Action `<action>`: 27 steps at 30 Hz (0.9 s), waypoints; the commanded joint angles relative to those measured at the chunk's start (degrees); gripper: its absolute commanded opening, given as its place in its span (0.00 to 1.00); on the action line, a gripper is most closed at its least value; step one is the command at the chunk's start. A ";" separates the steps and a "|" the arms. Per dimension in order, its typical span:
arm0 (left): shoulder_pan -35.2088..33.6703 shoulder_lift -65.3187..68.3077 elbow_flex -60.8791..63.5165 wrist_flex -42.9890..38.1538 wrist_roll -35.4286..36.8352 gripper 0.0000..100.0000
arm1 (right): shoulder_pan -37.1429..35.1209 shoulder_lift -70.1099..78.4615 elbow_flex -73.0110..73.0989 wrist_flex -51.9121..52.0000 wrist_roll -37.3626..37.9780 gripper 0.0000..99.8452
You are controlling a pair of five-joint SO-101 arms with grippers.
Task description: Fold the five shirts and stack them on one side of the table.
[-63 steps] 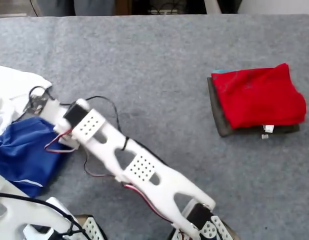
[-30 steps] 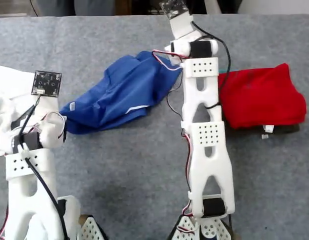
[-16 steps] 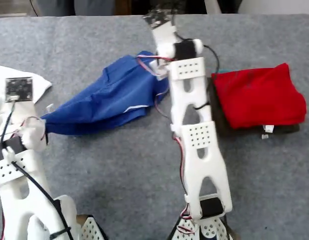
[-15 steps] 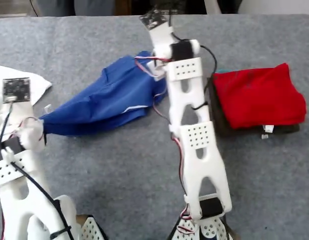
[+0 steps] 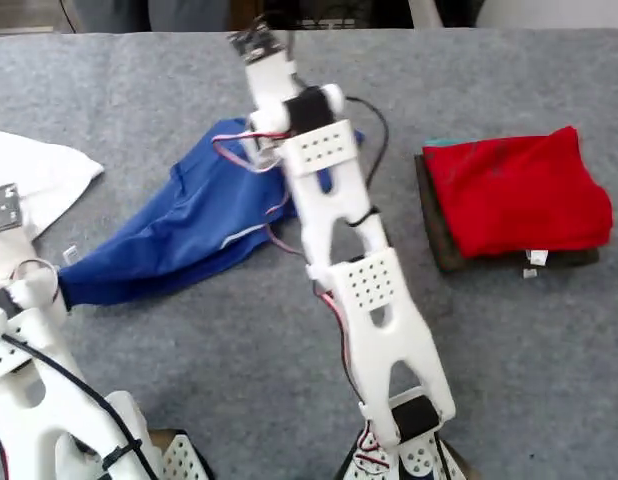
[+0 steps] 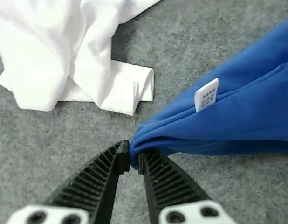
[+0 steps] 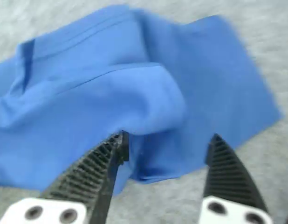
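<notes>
A blue shirt (image 5: 189,225) lies stretched across the grey table (image 5: 489,350), from the middle toward the left front. My left gripper (image 6: 133,157) is shut on its lower corner at the left (image 5: 64,290). My right gripper (image 7: 165,142) stands open just above the shirt's far end (image 7: 134,93), with nothing between its fingers; its arm (image 5: 329,220) crosses the table's middle. A white shirt (image 6: 65,60) lies crumpled beside the left gripper, at the table's left edge (image 5: 29,175). A folded red shirt (image 5: 514,190) tops a dark folded one (image 5: 439,240) at the right.
The stack at the right takes up the far right part of the table. A white tag (image 6: 207,93) sticks out of the blue shirt near my left gripper. Bare grey cloth lies between the blue shirt and the stack.
The blue shirt has been dragged left and toward the front by my left gripper. My right arm has swung left with it, and its gripper now stands open over the cloth.
</notes>
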 commanded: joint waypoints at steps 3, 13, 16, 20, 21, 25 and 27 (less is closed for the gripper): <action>-4.18 -0.70 0.84 0.18 0.09 0.03 | -7.12 -4.09 2.42 -1.41 -0.79 0.01; -4.35 -0.70 1.45 0.44 0.09 0.03 | -13.27 -3.65 2.07 -21.89 -1.05 0.07; -4.44 -0.70 1.45 0.53 0.09 0.03 | -13.10 -3.38 2.51 -30.33 -1.14 0.07; -4.44 -0.70 1.45 0.53 0.09 0.03 | -9.49 -2.15 1.98 -36.22 -4.92 0.07; -4.44 -0.70 1.45 0.53 0.09 0.03 | -8.53 -2.42 1.98 -34.81 -5.36 0.07; -4.09 -0.70 1.45 0.62 0.09 0.03 | -7.38 -2.95 2.07 -25.93 -4.75 0.09; -3.91 -0.70 1.54 0.62 0.09 0.03 | -8.09 -2.95 2.33 -22.51 -3.16 0.16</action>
